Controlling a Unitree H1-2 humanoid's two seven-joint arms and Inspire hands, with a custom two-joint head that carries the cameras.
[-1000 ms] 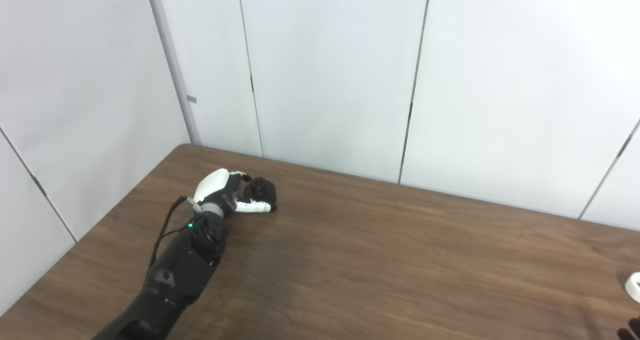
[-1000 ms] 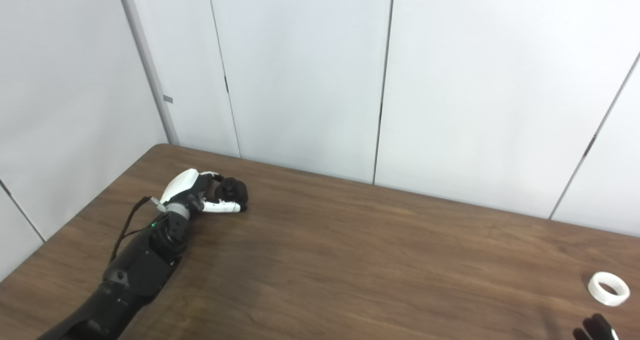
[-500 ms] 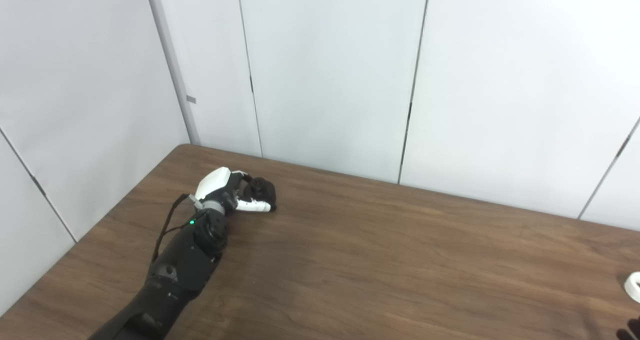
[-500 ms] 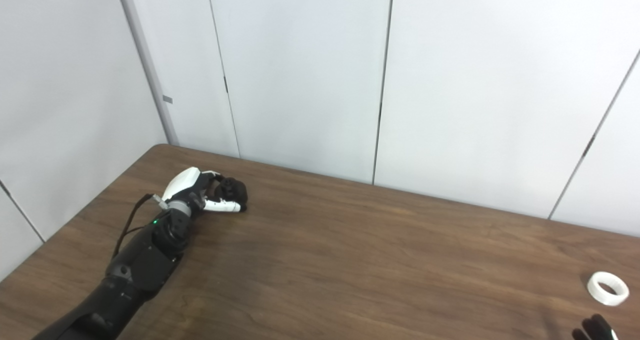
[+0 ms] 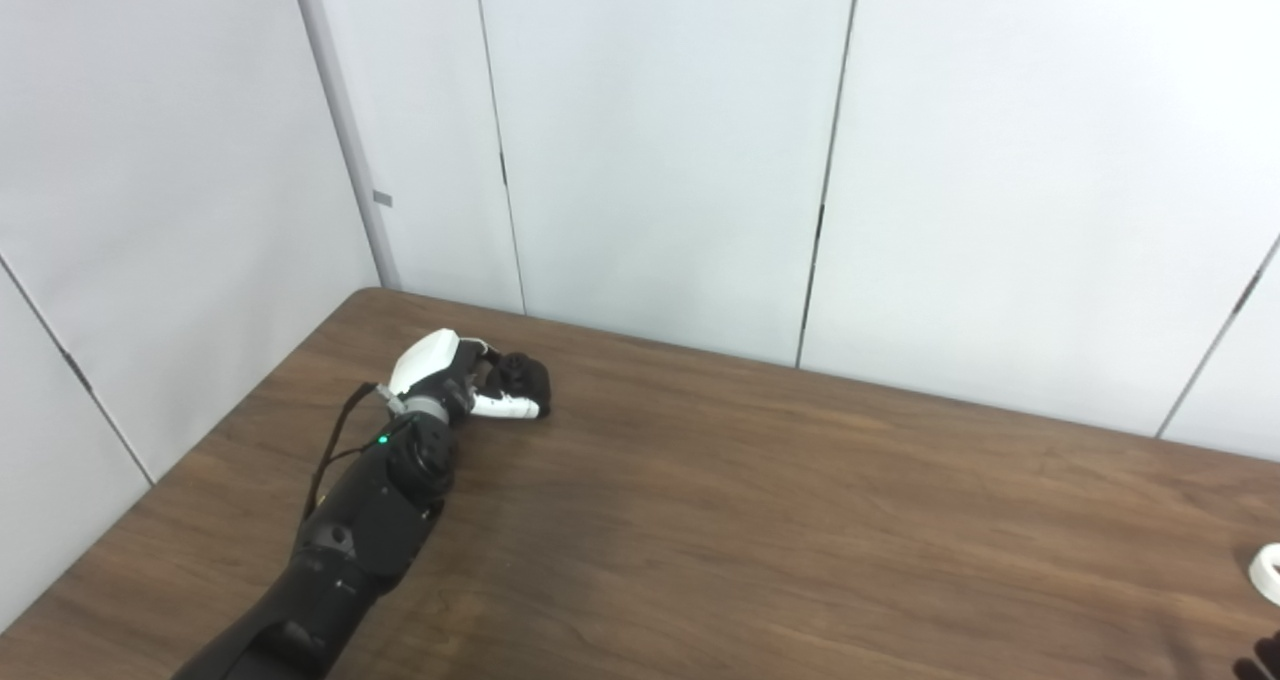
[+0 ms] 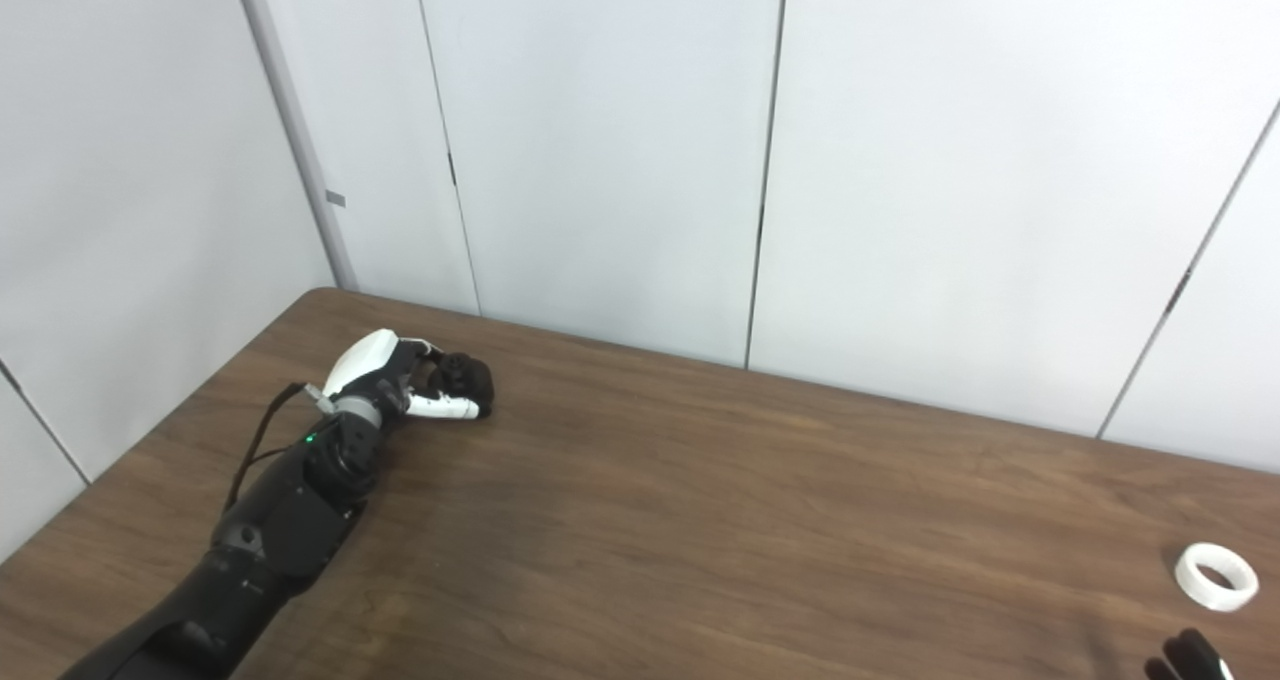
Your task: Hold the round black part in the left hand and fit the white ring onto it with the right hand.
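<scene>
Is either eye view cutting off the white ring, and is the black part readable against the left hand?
Left eye view: white ring clipped by the right edge. Right eye view: ring whole. Both views: black part is a dark mass in the left hand, detail lost; right hand barely in frame.

A wooden table (image 6: 700, 520) was set against white wall panels. A white ring (image 6: 1216, 576) lay flat near its right edge. A black part (image 6: 470, 382) sat at the far left.

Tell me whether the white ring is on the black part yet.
Not on. The white ring lies alone on the table, far from the black part.
</scene>
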